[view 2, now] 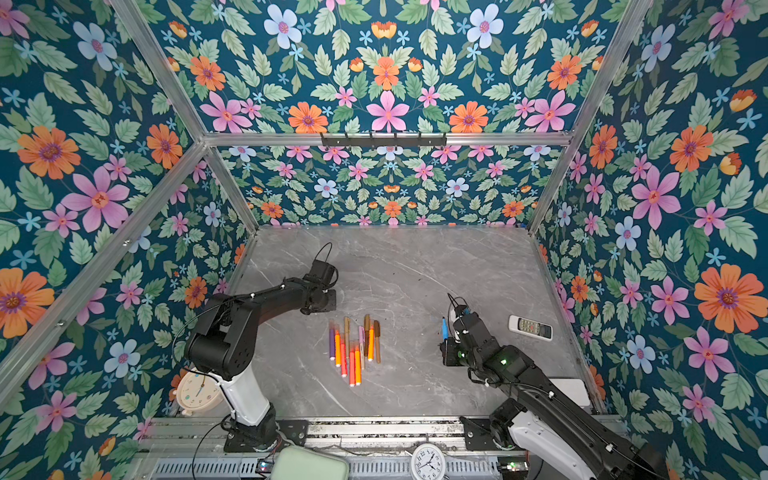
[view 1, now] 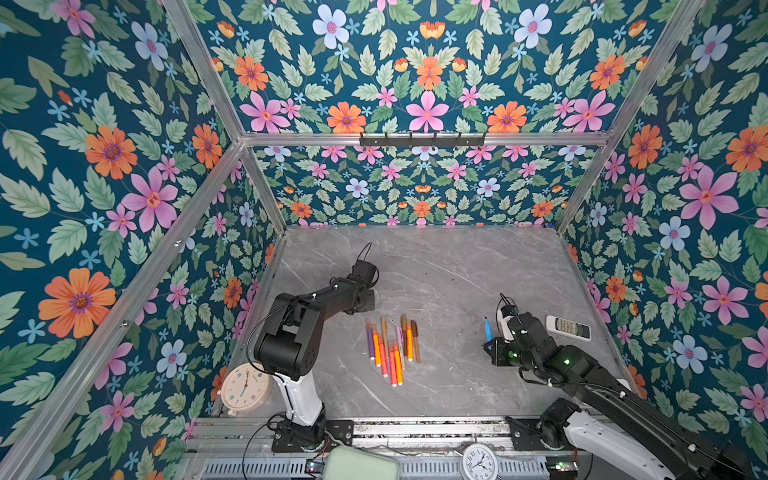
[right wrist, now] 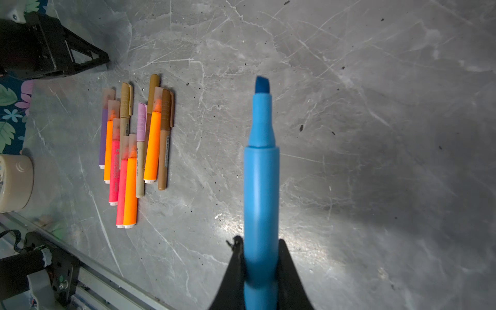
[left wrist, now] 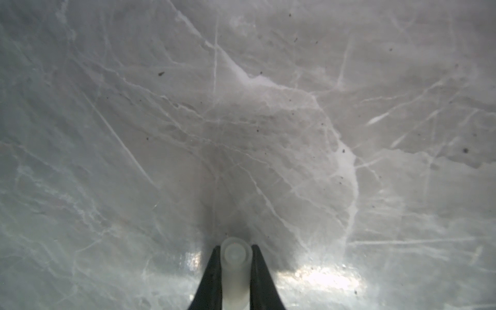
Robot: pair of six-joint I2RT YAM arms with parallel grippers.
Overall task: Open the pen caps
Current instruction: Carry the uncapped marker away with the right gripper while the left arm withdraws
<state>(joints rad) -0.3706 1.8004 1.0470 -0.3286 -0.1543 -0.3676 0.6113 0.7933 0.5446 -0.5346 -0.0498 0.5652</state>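
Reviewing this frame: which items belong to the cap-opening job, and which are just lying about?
Job: uncapped light-blue plastic highlighter pen, clamped in right end effector; translucent whitish plastic cap, clamped in left end effector; row of capped orange, pink, purple and brown felt-tip pens.
Lying about: white rectangular remote control; round cream alarm clock; round white clock; pale green rounded object.

Left gripper point(left wrist: 236, 245) clamped on translucent whitish pen cap point(left wrist: 235, 271), black fingers point(left wrist: 212, 276) pressing both sides. Cap's round end faces grey marbled table point(left wrist: 188, 120). Dark specks point(left wrist: 161, 73) scattered over surface. Bright glare patch point(left wrist: 322, 276) beside fingers.
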